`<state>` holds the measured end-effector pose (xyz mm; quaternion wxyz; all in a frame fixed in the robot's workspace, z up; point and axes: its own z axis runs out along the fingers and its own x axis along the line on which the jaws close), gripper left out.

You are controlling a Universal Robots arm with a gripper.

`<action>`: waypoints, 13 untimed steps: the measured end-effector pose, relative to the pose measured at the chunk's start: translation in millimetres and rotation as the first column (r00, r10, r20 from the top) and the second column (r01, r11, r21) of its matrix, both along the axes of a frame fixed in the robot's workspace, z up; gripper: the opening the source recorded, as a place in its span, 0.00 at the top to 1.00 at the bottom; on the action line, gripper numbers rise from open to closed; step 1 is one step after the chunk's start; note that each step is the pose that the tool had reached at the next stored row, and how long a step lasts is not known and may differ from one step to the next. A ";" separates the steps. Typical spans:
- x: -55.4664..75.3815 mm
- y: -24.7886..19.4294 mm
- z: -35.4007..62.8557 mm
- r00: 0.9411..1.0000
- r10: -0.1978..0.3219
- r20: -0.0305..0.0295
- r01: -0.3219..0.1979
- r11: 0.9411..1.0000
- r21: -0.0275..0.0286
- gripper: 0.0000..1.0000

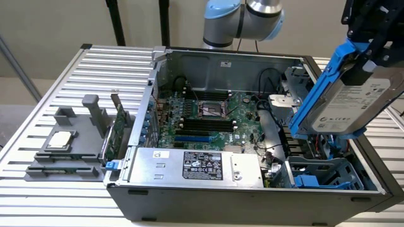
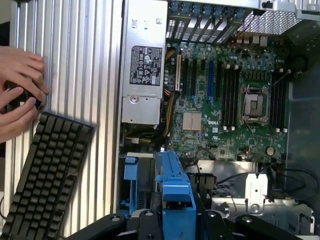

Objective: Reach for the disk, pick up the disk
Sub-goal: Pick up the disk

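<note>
Open computer case (image 1: 252, 201) on the slatted table (image 1: 38, 118). Nearest inside: silver power supply box (image 1: 196, 165) with black label, and blue drive bays (image 1: 322, 177) at the exterior view's right. Farther in, the motherboard (image 1: 208, 118) with its bare CPU socket.

Disk (image 1: 353, 101) lifted clear above the bays, at the exterior view's right; long axis steeply tilted, label facing outward, blue frame (image 2: 175, 195) around it. Gripper (image 1: 372, 40) pinches the disk's upper end.

Left of the case, grey tray (image 1: 63, 151) holding a small silver chip (image 1: 60, 138).

Wrist view adds a black keyboard (image 2: 42, 175) and a person's hands (image 2: 17, 95) beside the case.
</note>
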<state>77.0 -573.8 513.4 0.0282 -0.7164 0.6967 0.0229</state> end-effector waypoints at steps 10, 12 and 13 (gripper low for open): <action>17.8 -25.6 -0.6 1.000 0.000 -0.002 0.000 1.000 0.001 0.67; 21.8 -27.6 -1.4 1.000 0.000 -0.002 0.000 1.000 0.004 0.67; 24.3 -27.7 -2.1 1.000 0.000 -0.002 0.000 1.000 0.005 0.67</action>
